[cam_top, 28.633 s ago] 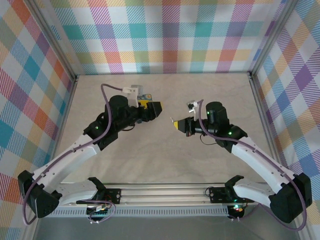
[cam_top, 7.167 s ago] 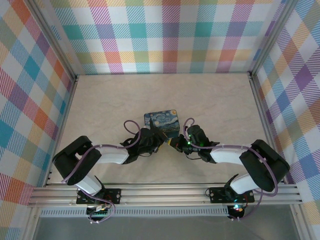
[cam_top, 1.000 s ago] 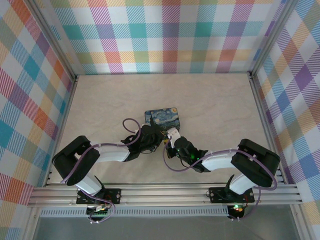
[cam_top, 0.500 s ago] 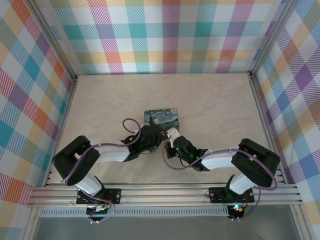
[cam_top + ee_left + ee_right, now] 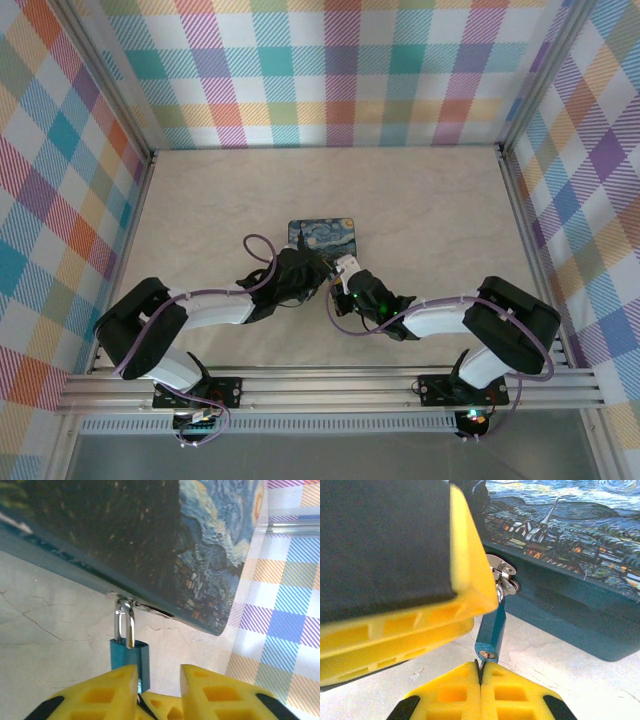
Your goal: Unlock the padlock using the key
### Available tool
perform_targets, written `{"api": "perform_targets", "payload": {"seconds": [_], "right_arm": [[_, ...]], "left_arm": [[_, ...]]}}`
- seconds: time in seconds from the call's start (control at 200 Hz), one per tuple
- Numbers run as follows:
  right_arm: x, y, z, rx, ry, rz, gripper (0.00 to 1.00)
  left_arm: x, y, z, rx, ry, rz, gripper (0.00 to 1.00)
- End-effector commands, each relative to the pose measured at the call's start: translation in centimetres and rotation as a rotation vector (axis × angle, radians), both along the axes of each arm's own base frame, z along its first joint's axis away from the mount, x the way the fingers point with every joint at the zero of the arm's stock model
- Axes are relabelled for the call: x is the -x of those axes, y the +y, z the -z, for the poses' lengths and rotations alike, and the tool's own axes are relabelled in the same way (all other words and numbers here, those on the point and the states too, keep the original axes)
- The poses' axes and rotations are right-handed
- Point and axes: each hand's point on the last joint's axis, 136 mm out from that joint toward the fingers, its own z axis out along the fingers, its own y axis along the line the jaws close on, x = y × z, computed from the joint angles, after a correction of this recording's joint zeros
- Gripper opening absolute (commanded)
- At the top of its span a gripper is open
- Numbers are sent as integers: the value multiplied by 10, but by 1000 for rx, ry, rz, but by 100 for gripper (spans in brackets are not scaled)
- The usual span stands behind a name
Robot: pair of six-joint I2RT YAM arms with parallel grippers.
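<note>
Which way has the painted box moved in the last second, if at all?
No, it has not moved. In the top view the painted box keeps the same gap to the back wall.

Rectangular box (image 5: pixel 325 233): lid printed with a swirling starry-night painting, sides dark teal. Sits near table centre. Small silver metal hasp (image 5: pixel 503 576) on the box wall facing the near edge, at the lid seam. Table (image 5: pixel 430 190): pale beige, marbled, fine hairline cracks close up. Pastel plaid walls (image 5: pixel 330 70) on three sides. Aluminium rail (image 5: pixel 330 385) along near edge.
</note>
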Motion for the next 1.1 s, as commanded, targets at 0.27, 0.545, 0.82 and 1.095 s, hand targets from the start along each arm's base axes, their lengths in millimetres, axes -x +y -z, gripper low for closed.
{"api": "perform_targets", "payload": {"seconds": [0.27,0.545,0.82,1.095], "right_arm": [[0,9,-12,-70,41,-13,0],[0,10,-19,-141,94,-4,0],[1,11,-22,-210,167,20,0],[-2,10,-20,-224,196,48,0]], "left_arm": [[-6,47,-31,-87,-66,-16,46],[-14,100,-55,-159,-84,-21,63],[-46,124,-57,-164,-82,37,78],[-78,111,-51,-151,-91,154,88]]}}
